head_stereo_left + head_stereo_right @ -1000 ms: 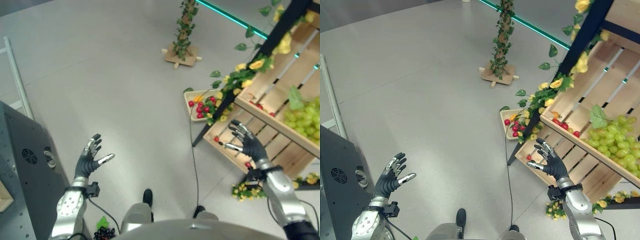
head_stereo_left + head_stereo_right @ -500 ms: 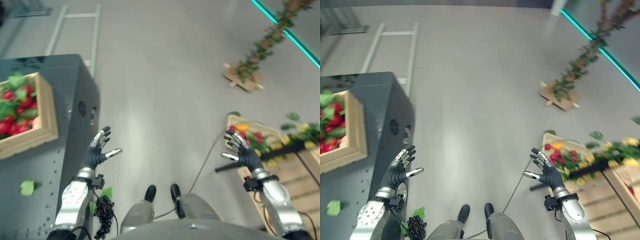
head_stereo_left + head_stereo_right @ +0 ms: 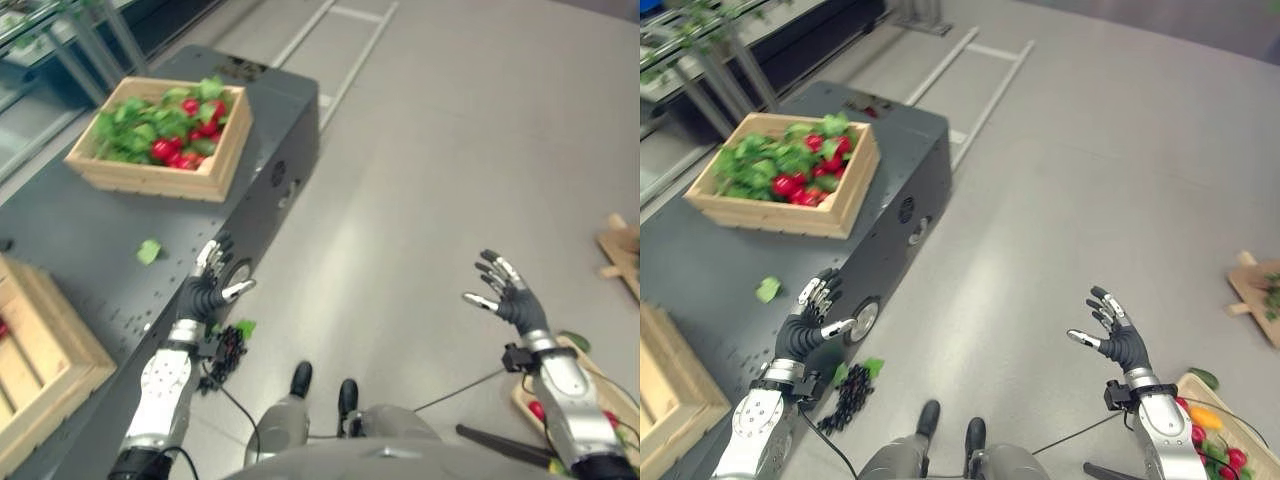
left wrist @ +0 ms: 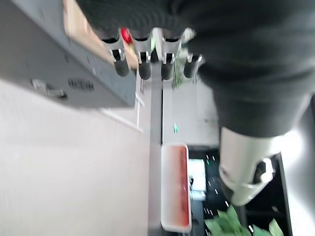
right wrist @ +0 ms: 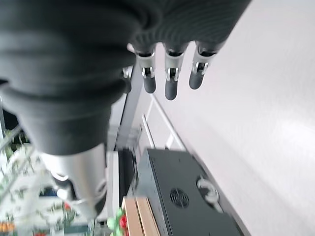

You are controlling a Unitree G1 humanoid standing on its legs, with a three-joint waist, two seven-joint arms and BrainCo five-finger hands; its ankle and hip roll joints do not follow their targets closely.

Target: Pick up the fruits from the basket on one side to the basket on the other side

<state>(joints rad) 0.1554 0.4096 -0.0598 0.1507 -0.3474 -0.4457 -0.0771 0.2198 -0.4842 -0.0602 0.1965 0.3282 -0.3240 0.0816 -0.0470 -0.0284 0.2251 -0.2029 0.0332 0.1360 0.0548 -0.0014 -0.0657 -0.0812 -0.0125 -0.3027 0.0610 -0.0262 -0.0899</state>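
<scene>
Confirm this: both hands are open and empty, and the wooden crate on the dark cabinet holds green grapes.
Not quite. Both the left hand and right hand are open and empty, but the wooden crate on the dark cabinet holds red fruits among green leaves, as the right eye view shows.

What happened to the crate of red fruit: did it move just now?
No. The crate of red fruit sits near the same far end of the dark cabinet as before; the whole view shifted because the camera turned.
</scene>
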